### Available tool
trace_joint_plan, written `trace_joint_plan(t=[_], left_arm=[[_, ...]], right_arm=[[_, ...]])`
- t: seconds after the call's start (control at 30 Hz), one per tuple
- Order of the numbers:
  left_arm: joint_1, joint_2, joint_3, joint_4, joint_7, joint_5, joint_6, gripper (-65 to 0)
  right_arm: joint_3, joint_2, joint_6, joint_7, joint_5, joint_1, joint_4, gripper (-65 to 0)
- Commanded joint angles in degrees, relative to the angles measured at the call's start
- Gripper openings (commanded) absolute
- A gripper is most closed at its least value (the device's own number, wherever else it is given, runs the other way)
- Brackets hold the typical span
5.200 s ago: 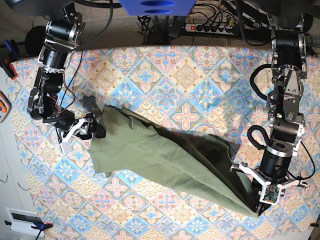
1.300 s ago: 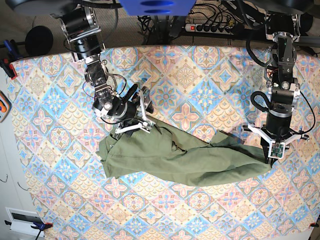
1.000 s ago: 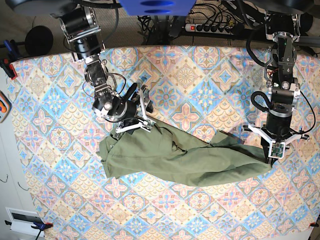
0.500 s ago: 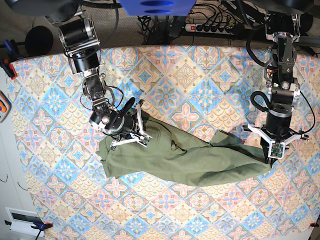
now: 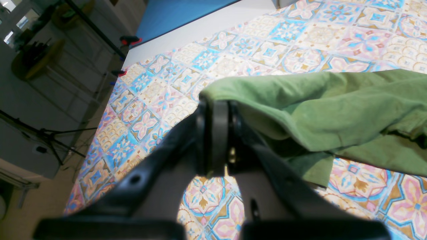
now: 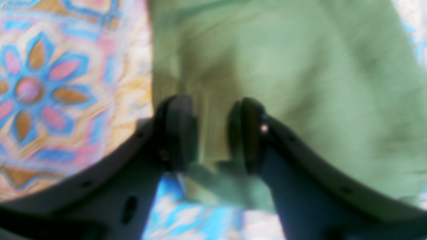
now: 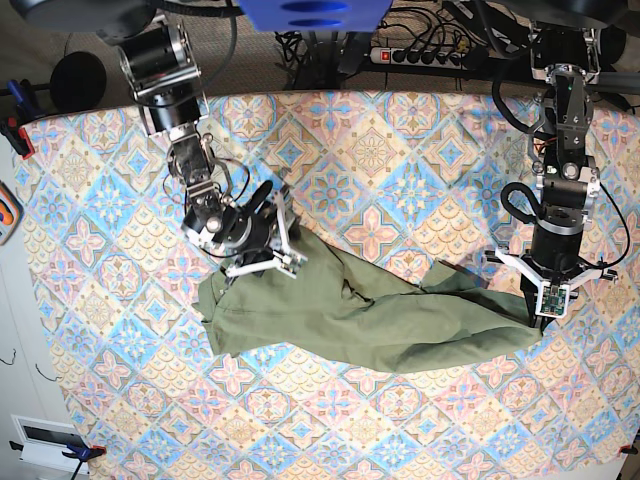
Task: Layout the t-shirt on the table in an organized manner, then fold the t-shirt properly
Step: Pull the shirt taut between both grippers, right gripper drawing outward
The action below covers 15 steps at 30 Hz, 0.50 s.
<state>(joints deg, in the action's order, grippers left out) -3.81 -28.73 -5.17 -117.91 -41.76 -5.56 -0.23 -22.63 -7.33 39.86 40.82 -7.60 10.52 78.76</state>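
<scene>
An olive t-shirt (image 7: pixel 360 320) lies bunched in a long diagonal across the patterned table (image 7: pixel 400 150), soft and limp, likely to sag and crease unless taken by hems or shoulders. The left gripper (image 5: pixel 213 140) is clamped on one end; the right gripper (image 6: pixel 210 133), jaws parted, straddles a fold.

From my console I count one t-shirt (image 7: pixel 360 320) — olive green, a single garment — lying on one table (image 7: pixel 400 150) with its tiled cloth. Two arms reach in, so two grippers: the left gripper (image 7: pixel 541 310) and the right gripper (image 7: pixel 283 240). At one corner — one white object with black leads. One red clamp (image 7: pixel 18 138) sits on the side edge.
</scene>
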Motion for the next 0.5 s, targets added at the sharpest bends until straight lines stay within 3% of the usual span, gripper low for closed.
trace_joint_plan(t=[0.0, 0.1, 0.47], left_arm=[[0.8, -0.9, -0.4, -0.8, 1.4, 0.4, 0.4, -65.0], [0.8, -0.9, -0.4, -0.8, 1.4, 0.4, 0.4, -65.0], [0.8, -0.9, -0.3, -0.8, 1.4, 0.4, 0.4, -65.0]], right_arm=[[0.1, -0.1, 0.1, -0.7, 0.4, 1.3, 1.5, -37.8], [0.1, -0.1, 0.1, -0.7, 0.4, 1.0, 1.8, -35.1], [-0.1, -0.1, 0.1, -0.7, 0.4, 0.9, 0.5, -35.2]])
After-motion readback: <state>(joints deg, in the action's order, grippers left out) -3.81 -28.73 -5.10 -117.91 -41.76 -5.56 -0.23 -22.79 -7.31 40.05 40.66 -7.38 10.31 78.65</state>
